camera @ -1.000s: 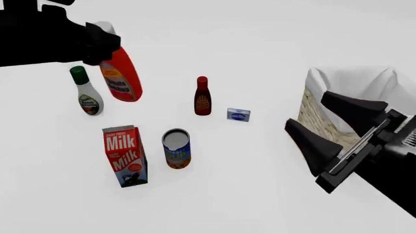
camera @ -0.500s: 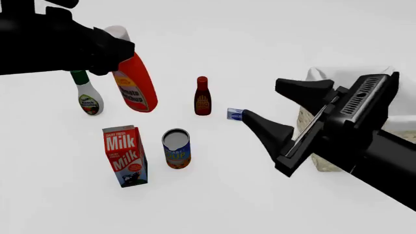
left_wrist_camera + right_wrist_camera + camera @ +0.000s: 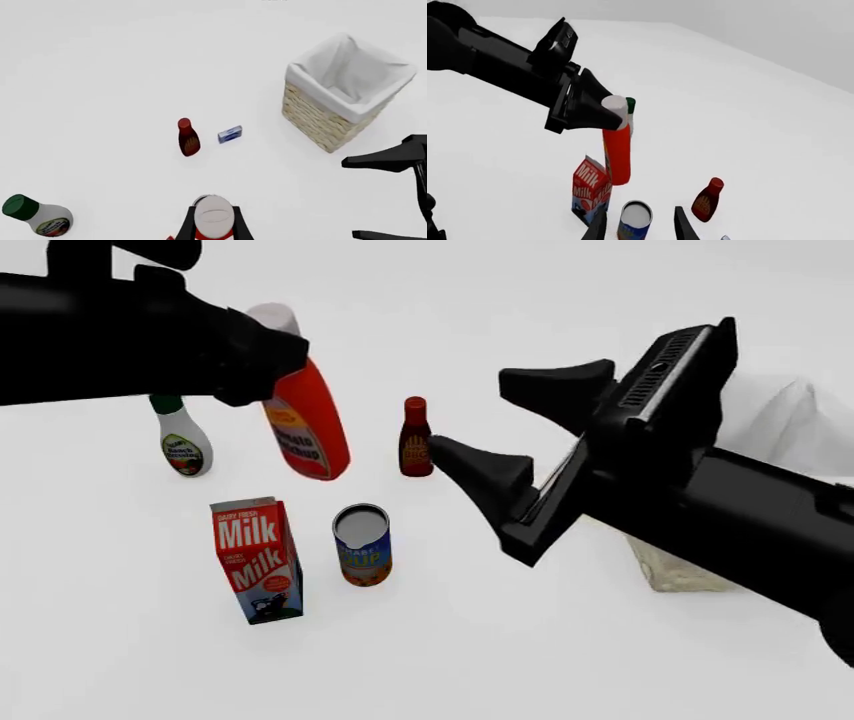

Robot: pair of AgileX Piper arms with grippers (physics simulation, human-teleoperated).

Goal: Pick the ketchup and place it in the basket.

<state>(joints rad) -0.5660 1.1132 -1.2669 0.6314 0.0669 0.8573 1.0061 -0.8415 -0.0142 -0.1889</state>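
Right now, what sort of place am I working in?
Likely a simulated grocery-sorting tabletop: a plain white table holding a milk carton, a can and bottles, with a cloth-lined wicker basket alongside.

The left gripper (image 3: 274, 350), clamped on the ketchup (image 3: 310, 425) near its cap, has carried the hanging bottle further toward the right gripper (image 3: 514, 425). The right gripper, jaws spread, has swung up and across from beside the basket (image 3: 787, 415) to meet it above the tabletop (image 3: 441, 640).
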